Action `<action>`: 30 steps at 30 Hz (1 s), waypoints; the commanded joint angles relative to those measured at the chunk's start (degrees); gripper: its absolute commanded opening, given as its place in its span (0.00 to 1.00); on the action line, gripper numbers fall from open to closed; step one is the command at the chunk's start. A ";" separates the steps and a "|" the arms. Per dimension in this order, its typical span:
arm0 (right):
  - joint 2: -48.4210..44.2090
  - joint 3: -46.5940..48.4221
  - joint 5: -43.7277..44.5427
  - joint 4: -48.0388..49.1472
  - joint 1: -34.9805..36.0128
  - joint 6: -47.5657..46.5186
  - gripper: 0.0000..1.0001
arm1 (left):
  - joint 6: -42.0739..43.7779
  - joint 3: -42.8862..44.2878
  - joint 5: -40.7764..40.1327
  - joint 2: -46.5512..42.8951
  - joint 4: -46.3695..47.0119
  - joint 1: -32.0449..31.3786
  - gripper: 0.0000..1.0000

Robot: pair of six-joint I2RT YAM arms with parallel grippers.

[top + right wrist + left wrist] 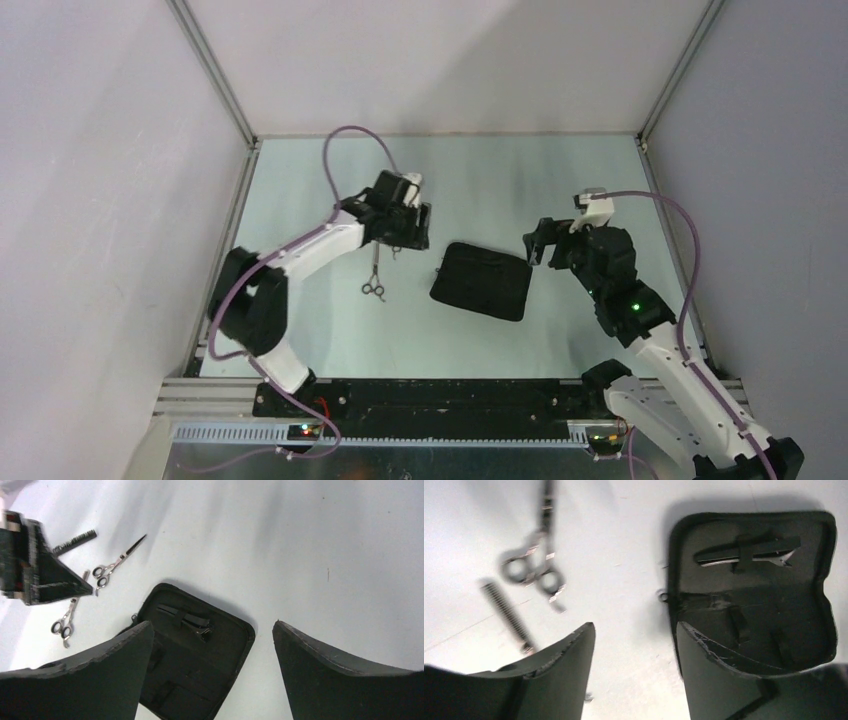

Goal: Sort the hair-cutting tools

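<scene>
Both arms reach mid-table, jaws released: I see left gripper [408, 238] by scissors [374, 278] and comb [506, 615], right gripper [535, 245] beside open pouch [482, 281].

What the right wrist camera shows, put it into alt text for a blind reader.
An open black pouch lies on a white table, hair clips strapped inside. Upper left lie a comb and two scissors; the open right gripper frames the foreground.
</scene>
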 commanded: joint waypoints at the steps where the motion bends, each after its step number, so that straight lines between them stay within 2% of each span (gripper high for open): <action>1: -2.87 -0.73 -1.08 -0.71 -0.79 4.79 0.98 | -5.15 -5.95 -10.99 -11.60 -0.17 3.70 0.71; 6: -2.99 -0.76 -2.03 -2.58 -0.95 6.22 0.99 | -7.85 -13.21 -16.60 -18.10 -3.47 6.50 0.81; 11: -2.34 -0.91 -1.79 -4.83 -0.94 8.44 0.99 | -9.34 -15.65 -16.57 -16.90 -3.08 7.16 0.80; 17: -1.56 -1.02 -0.93 -5.97 -0.98 9.82 0.99 | -8.77 -12.87 -16.17 -9.19 -2.18 7.51 0.71; 21: -1.83 -1.07 -0.32 -6.85 -0.93 10.08 0.98 | -8.17 -10.79 -15.76 -4.68 -1.72 8.64 0.57; 23: -2.07 -1.42 -0.03 -7.37 -1.00 10.15 0.98 | -7.74 -9.67 -15.39 -2.63 -2.10 9.06 0.54; 30: -3.38 -2.03 0.39 -8.71 -0.95 10.17 0.98 | -7.13 -7.71 -15.33 3.00 -3.22 9.21 0.50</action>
